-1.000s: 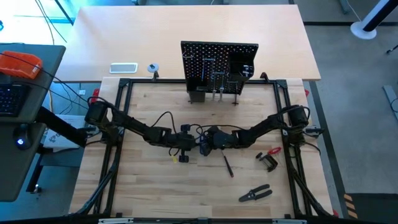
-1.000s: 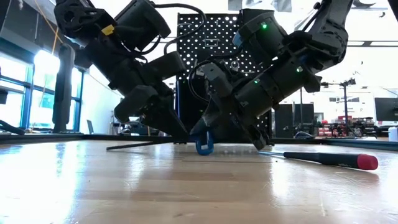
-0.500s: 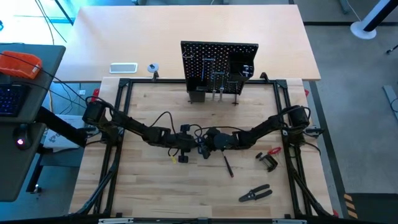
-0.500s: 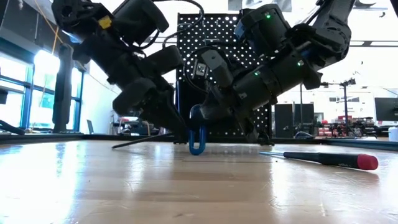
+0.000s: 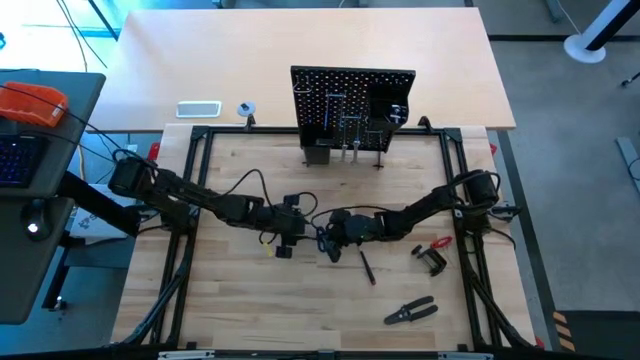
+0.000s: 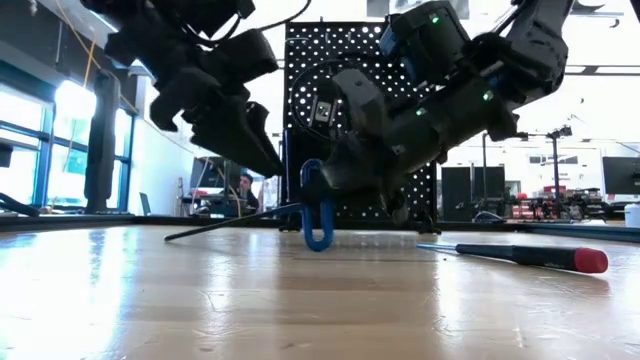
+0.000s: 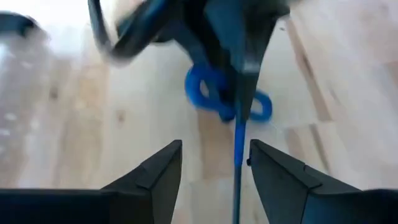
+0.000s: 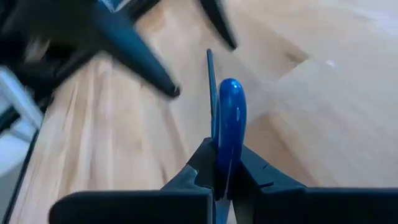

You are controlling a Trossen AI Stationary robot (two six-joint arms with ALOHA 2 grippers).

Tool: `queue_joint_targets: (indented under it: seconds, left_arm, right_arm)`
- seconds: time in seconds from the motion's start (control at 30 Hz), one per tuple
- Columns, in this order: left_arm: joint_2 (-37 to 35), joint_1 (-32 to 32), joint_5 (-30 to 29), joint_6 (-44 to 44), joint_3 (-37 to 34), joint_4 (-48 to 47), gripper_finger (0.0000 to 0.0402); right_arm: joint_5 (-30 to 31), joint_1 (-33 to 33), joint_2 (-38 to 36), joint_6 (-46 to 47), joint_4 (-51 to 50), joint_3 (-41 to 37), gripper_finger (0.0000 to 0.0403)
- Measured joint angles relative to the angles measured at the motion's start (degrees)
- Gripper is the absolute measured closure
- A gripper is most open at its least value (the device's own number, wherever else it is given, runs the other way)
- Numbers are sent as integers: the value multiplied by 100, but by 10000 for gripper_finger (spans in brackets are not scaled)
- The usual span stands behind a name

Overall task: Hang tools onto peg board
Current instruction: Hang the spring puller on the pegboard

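On the wooden table (image 5: 240, 300), two dark robot arms meet over a blue-handled bent key (image 6: 317, 212).

From the left, the left gripper (image 5: 283, 234) hangs just beside the key with its two dark fingers (image 7: 155, 177) spread apart and holding nothing. Next, near the table's middle, the right gripper (image 8: 225, 163) pinches the key's blue loop handle tight, while the key's thin metal rod pokes out toward the left arm. Farther right lie a thin screwdriver with a red end (image 6: 520, 254), a red-and-black clamp (image 5: 432, 256) and black-handled pliers (image 5: 411, 312). At the table's far edge stands the upright black peg board full of small holes (image 5: 352, 104), with some tools hanging on it.
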Motion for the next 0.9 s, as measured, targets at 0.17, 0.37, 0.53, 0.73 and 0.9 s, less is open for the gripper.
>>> queue_joint_targets:
  seconds: [0.17,0.37,0.53,0.73,0.9]
  left_arm:
    - [-75,264,967,-303,0,-243,220]
    - [-76,396,1512,-507,10,68,220]
    - [-76,431,1725,-579,289,-7,224]
    - [32,434,1884,-488,794,-783,253]
    - [137,430,1848,-480,985,-1020,280]
  right_arm:
    - [-107,73,-479,-514,-339,-10,390]
    - [-118,72,-1199,-968,-969,5,390]
    - [-167,59,-1596,-1307,-2065,357,390]
    - [-195,56,-1621,-1901,-3543,1379,390]
    - [-156,61,-1629,-2218,-4367,2083,390]
